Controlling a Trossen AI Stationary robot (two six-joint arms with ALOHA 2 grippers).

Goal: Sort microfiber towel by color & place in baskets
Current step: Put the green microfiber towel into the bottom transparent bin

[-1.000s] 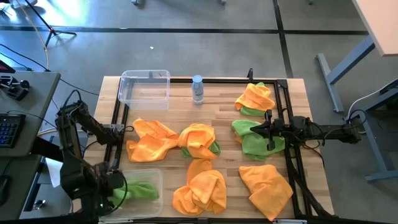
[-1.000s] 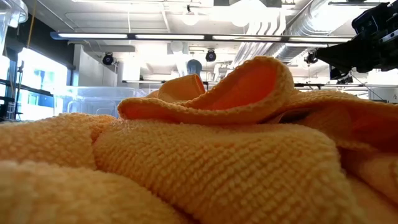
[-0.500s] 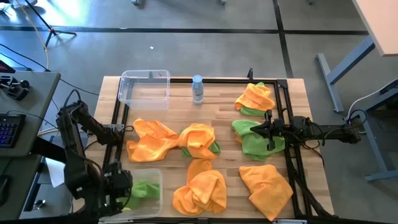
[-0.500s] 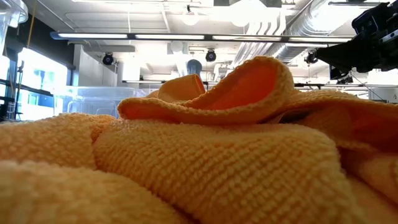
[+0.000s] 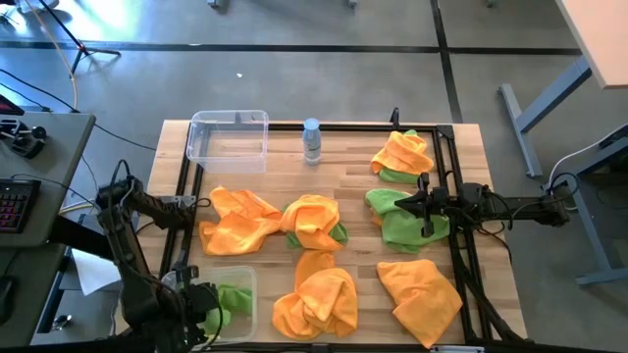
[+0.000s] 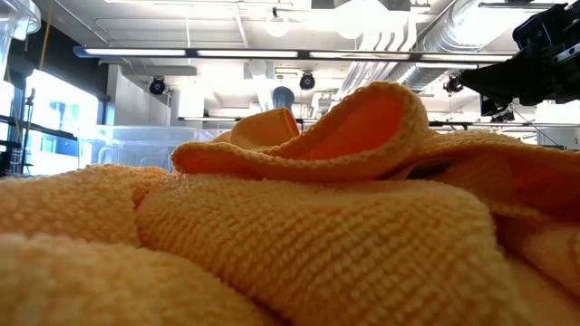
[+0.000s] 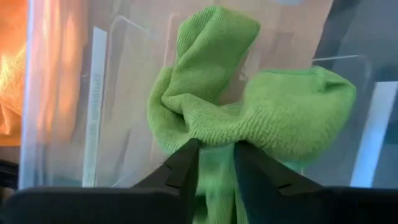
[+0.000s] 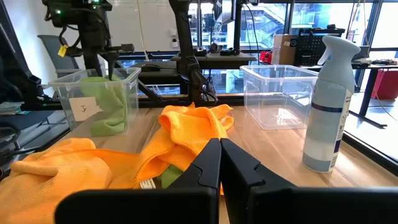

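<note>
At seven o'clock on the table, a lime green towel sits bunched inside the near clear basket — the left gripper hangs over it, fingers a little apart with green cloth between them. The second basket stands at eleven o'clock, with a spray bottle just beside it toward twelve. Orange towels lie spread across the middle and down toward five o'clock, one covering a green cloth. At one o'clock an orange towel rests on a green one. At three o'clock the right gripper — fingers pressed together — hovers above another green towel. Up close in the low view, orange cloth fills about the lower half.
</note>
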